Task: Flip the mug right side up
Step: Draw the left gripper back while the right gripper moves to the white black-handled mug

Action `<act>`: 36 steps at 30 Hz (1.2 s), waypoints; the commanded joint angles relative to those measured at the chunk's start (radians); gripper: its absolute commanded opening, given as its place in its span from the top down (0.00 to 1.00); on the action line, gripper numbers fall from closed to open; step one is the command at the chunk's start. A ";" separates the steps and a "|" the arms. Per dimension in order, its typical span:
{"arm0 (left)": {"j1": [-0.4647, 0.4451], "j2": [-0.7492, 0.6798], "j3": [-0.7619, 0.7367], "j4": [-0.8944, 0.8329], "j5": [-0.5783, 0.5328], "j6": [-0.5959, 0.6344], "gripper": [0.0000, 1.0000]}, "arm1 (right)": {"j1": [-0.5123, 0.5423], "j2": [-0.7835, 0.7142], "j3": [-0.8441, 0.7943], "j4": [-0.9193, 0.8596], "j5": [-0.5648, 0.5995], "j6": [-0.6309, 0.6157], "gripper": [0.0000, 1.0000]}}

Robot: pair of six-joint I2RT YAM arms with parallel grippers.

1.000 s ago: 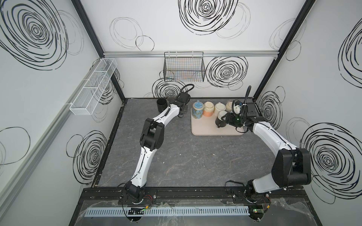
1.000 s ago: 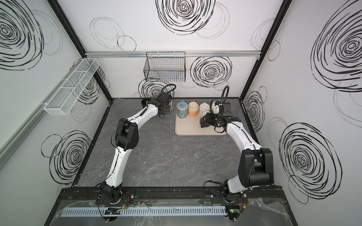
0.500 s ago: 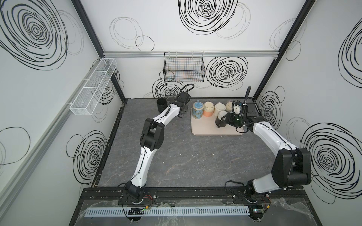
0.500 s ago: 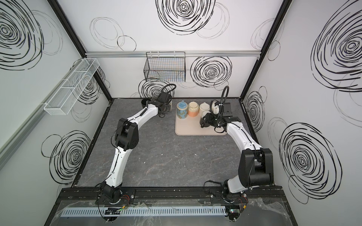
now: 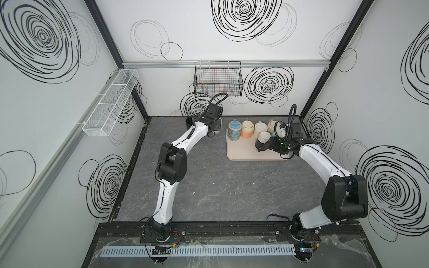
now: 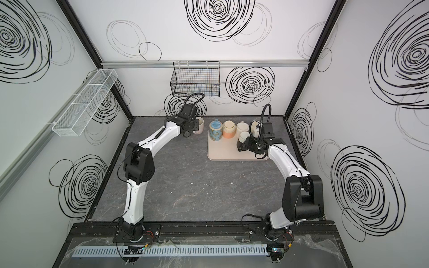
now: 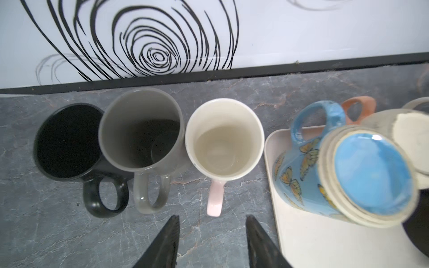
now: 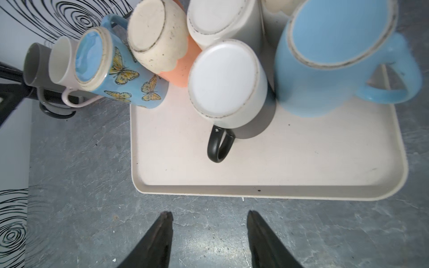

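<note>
**Bench.** Dark grey stone-look tabletop (image 5: pixel 209 185). Our landmark for this entry is the beige rectangular plastic tray (image 5: pixel 246 153).

**On the tray.** Several mugs stand inverted, bases up. Among them are the pale blue glazed mug (image 8: pixel 325 69), the blue butterfly-print mug (image 7: pixel 308 167) and the white mug with a black handle (image 8: pixel 225 79).

**Off the tray.** Just beside its edge on the left arm's side, three mugs stand in a row, mouths up. The cream mug with a pink handle (image 7: pixel 224 139) is nearest the tray, then a grey mug (image 7: pixel 139 130), then a black mug (image 7: pixel 67 141).

**Change noted.** Over the last second the left gripper (image 7: pixel 212 218) has spread its fingers and now holds nothing. The pink handle sits just beyond the tips, apart from them. We judge the cream mug released and right side up, so this one is done.

**Right gripper** (image 8: pixel 209 213). Its fingers are parted and empty. It hovers at the tray's near rim, facing the white mug's handle. We expect that mug next.
</note>
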 commanded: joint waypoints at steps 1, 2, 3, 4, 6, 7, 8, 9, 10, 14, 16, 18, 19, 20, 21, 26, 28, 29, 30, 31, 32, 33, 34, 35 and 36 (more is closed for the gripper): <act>0.010 -0.095 -0.082 0.065 0.023 0.001 0.50 | 0.028 0.028 0.048 -0.068 0.084 0.004 0.43; 0.010 -0.120 -0.115 0.077 0.023 -0.001 0.50 | 0.037 0.036 0.056 -0.075 0.097 0.004 0.43; 0.010 -0.152 -0.158 0.093 0.023 -0.003 0.50 | 0.050 0.047 0.069 -0.089 0.123 0.000 0.43; 0.009 -0.187 -0.205 0.114 0.024 -0.007 0.50 | 0.065 0.061 0.085 -0.107 0.152 -0.002 0.42; 0.009 -0.255 -0.306 0.159 0.032 -0.018 0.50 | 0.093 0.095 0.121 -0.144 0.201 0.002 0.42; 0.007 -0.294 -0.364 0.184 0.039 -0.026 0.50 | 0.106 0.115 0.139 -0.160 0.220 0.008 0.41; 0.004 -0.328 -0.413 0.206 0.045 -0.033 0.50 | 0.114 0.131 0.151 -0.169 0.232 0.013 0.41; 0.000 -0.364 -0.468 0.231 0.048 -0.039 0.50 | 0.122 0.147 0.164 -0.173 0.241 0.019 0.40; -0.005 -0.400 -0.522 0.253 0.050 -0.044 0.50 | 0.131 0.164 0.175 -0.176 0.250 0.024 0.40; -0.032 -0.515 -0.696 0.312 0.051 -0.070 0.50 | 0.160 0.236 0.227 -0.200 0.297 0.053 0.40; -0.045 -0.572 -0.787 0.349 0.056 -0.088 0.49 | 0.177 0.278 0.253 -0.208 0.314 0.069 0.40; -0.058 -0.617 -0.869 0.388 0.063 -0.106 0.49 | 0.191 0.311 0.271 -0.208 0.327 0.083 0.40; -0.063 -0.637 -0.912 0.403 0.069 -0.117 0.49 | 0.196 0.327 0.278 -0.205 0.329 0.089 0.40; -0.067 -0.652 -0.946 0.415 0.074 -0.126 0.49 | 0.202 0.339 0.282 -0.203 0.328 0.094 0.40; -0.070 -0.669 -0.980 0.424 0.077 -0.134 0.49 | 0.208 0.350 0.289 -0.201 0.328 0.100 0.40; -0.073 -0.733 -1.100 0.434 0.088 -0.138 0.49 | 0.238 0.410 0.339 -0.211 0.369 0.124 0.40; -0.073 -0.762 -1.135 0.425 0.090 -0.132 0.49 | 0.243 0.430 0.360 -0.214 0.396 0.134 0.40; -0.073 -0.776 -1.150 0.424 0.089 -0.131 0.49 | 0.242 0.436 0.365 -0.212 0.408 0.137 0.40; -0.073 -0.792 -1.168 0.423 0.092 -0.132 0.49 | 0.242 0.443 0.370 -0.211 0.421 0.139 0.40; -0.073 -0.807 -1.186 0.424 0.094 -0.133 0.49 | 0.243 0.451 0.378 -0.210 0.434 0.140 0.40; -0.073 -0.823 -1.202 0.424 0.095 -0.138 0.49 | 0.242 0.460 0.385 -0.213 0.445 0.140 0.40; -0.073 -0.838 -1.218 0.426 0.097 -0.141 0.49 | 0.241 0.471 0.396 -0.224 0.457 0.141 0.40; -0.073 -0.854 -1.235 0.428 0.099 -0.141 0.49 | 0.242 0.483 0.409 -0.235 0.470 0.141 0.40; -0.073 -0.868 -1.249 0.430 0.102 -0.141 0.49 | 0.242 0.492 0.421 -0.243 0.479 0.142 0.40; -0.073 -0.883 -1.264 0.433 0.106 -0.141 0.48 | 0.242 0.504 0.432 -0.250 0.487 0.140 0.41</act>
